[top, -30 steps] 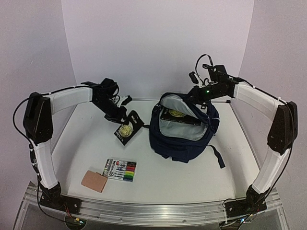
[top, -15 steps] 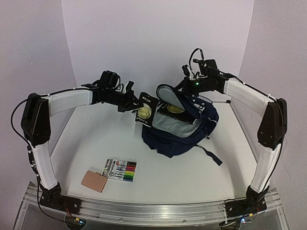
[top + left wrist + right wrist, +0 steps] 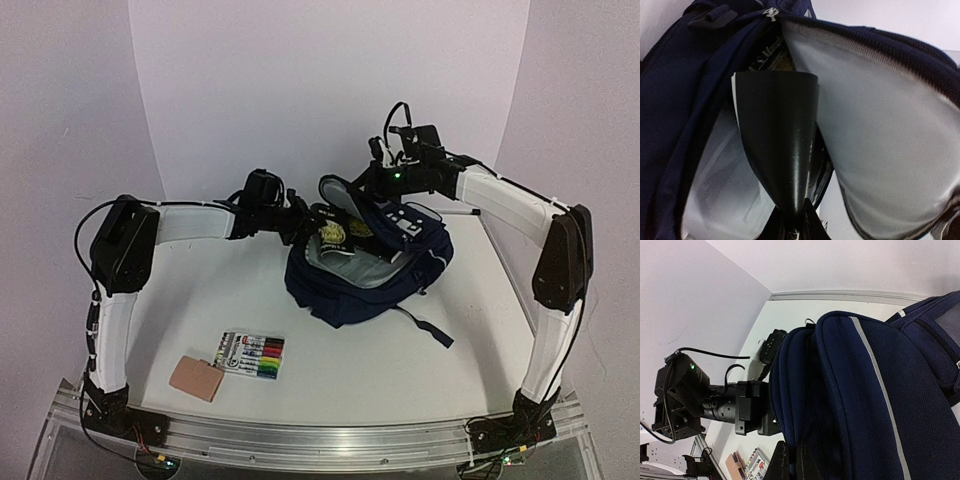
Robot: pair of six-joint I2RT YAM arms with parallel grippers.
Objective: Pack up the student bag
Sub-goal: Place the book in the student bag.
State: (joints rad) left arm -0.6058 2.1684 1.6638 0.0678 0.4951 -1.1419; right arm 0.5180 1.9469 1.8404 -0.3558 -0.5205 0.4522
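The student bag point(image 3: 370, 285), dark navy with a grey lining point(image 3: 880, 125), lies at mid-table with its mouth facing left. My right gripper point(image 3: 347, 190) is shut on the bag's upper flap and holds it up; navy fabric point(image 3: 865, 390) is pinched between its fingers point(image 3: 782, 465). My left gripper point(image 3: 305, 222) is shut on a black book with a gold emblem point(image 3: 335, 232). The book point(image 3: 777, 135) bows between the jaws and reaches into the open mouth. Deeper inside lies another dark cover with pale lettering point(image 3: 765, 50).
A pack of coloured markers point(image 3: 252, 355) and a tan card holder point(image 3: 196, 377) lie at the front left of the table. A black strap point(image 3: 425, 328) trails from the bag toward the front right. The left wrist point(image 3: 740, 407) sits close against the bag's rim.
My left arm has swung right and carried the book from the table's left side into the bag's mouth. The right gripper has pulled the flap up and left, shifting the bag leftward.
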